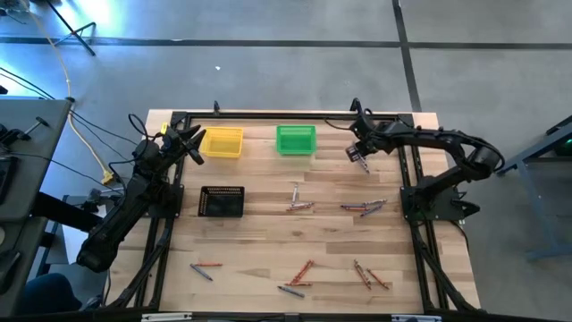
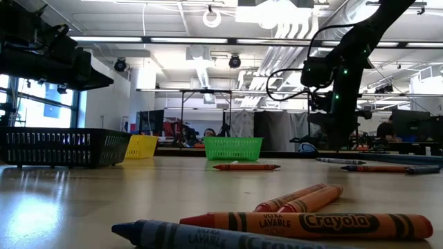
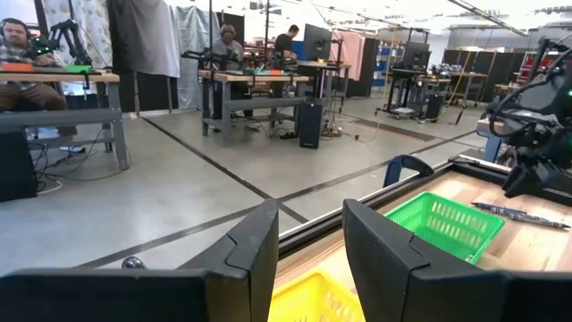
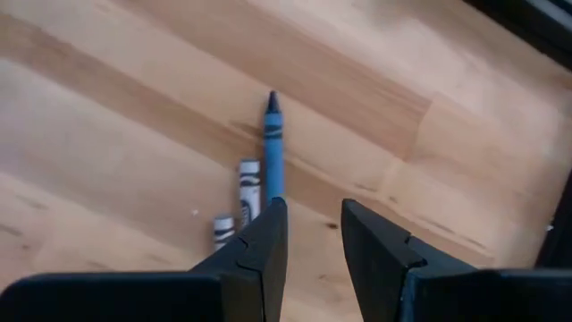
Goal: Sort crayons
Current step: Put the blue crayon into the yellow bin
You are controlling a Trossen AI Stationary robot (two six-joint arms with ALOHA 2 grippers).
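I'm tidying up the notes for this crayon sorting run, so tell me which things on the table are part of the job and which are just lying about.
Part of the job:
- crayons scattered over the wooden table
- yellow bin, green bin and black bin, probably the sorting targets
- left gripper and right gripper

Just lying about:
- nothing else shows on the table

The right gripper's finger (image 4: 255, 255) hides the blue crayon's (image 4: 273, 152) lower end.
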